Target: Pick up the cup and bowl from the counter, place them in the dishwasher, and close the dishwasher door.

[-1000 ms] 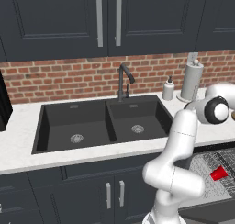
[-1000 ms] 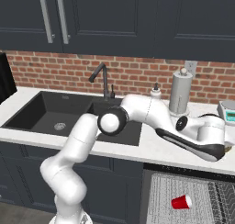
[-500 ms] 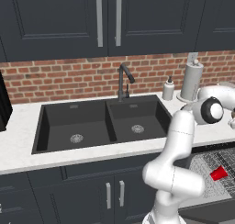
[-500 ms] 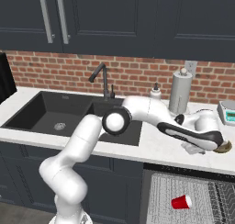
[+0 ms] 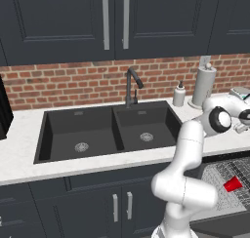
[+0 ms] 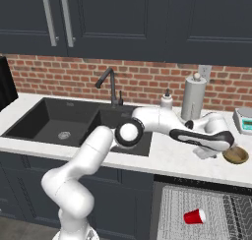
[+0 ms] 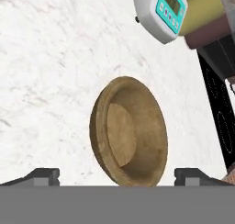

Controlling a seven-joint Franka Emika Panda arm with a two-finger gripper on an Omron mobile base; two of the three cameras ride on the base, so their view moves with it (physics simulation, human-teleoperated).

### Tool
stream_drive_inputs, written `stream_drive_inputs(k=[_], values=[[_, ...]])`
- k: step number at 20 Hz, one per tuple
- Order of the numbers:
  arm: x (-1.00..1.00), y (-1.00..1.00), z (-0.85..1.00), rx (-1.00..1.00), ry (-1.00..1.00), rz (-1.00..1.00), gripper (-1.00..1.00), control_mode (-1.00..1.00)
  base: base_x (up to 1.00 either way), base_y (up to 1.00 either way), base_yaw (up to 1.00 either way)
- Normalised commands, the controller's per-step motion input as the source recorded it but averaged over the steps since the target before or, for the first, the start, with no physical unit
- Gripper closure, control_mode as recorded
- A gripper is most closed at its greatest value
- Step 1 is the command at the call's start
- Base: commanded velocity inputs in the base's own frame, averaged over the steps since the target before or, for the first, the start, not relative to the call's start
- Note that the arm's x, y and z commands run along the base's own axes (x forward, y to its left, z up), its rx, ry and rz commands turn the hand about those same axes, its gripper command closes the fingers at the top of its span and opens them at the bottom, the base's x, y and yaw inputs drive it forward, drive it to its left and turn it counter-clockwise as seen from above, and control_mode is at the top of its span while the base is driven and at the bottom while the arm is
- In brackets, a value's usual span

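Gripper (image 7: 117, 176) jaws wide open, holding nothing, still short of the bowl (image 7: 128, 132), which sits dead ahead on the worktop (image 7: 46, 71), near its right end and front edge. Bowl is round, so no preferred axis. Kitchen scale (image 7: 160, 12) is beyond it, clear of the approach. Cup (image 6: 195, 217) is already lying in the dishwasher rack (image 6: 197, 204) below.

Arm stretched far out to its right, wrist bent downward — gripper (image 7: 117, 176) hanging low, jaws spread wide apart.
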Motion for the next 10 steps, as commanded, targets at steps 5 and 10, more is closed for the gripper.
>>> stream_drive_inputs(k=[5, 10], values=[[0.58, -0.61, -0.01, 0.22, 0.00, 0.14, -1.00, -1.00, 0.00, 0.00, 0.00], [0.42, -0.39, 0.00, 0.21, 0.00, 0.10, -1.00, -1.00, 0.00, 0.00, 0.00]])
